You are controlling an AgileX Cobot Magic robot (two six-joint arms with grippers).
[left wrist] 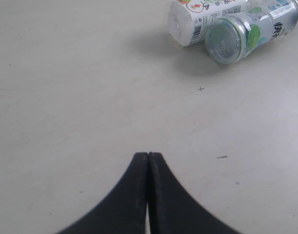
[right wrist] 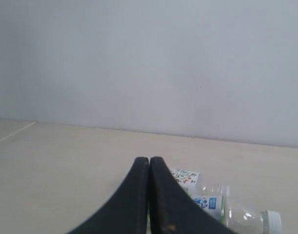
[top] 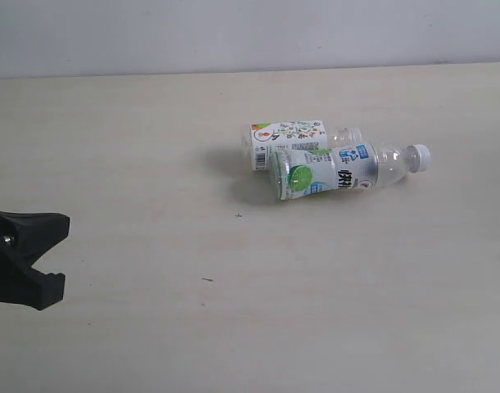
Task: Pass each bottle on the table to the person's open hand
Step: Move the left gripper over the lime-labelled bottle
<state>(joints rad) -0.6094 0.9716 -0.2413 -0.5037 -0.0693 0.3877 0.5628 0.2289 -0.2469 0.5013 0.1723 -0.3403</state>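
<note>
Green bottle (top: pixel 331 173), white cap, on side on beige table (top: pixel 135 164); white bottle (top: pixel 289 136), colourful print, on side, touching it on far side.

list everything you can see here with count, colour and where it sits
white-label bottle: one, clear with a white label and colourful print, lying on its side right of the table's middle
green-label bottle: one, clear with a green and white label and a white cap, lying on its side just in front of the other, apparently touching it
dark specks: two, blackish, on bare tabletop nearer the camera than the bottles
table: one, cream-beige, fills most of the exterior view
wall: one, pale grey, behind the table
left claw: one, black, shut, empty, at the exterior view's left edge
right claw: one, black, shut, empty, seen only in its wrist view
</note>
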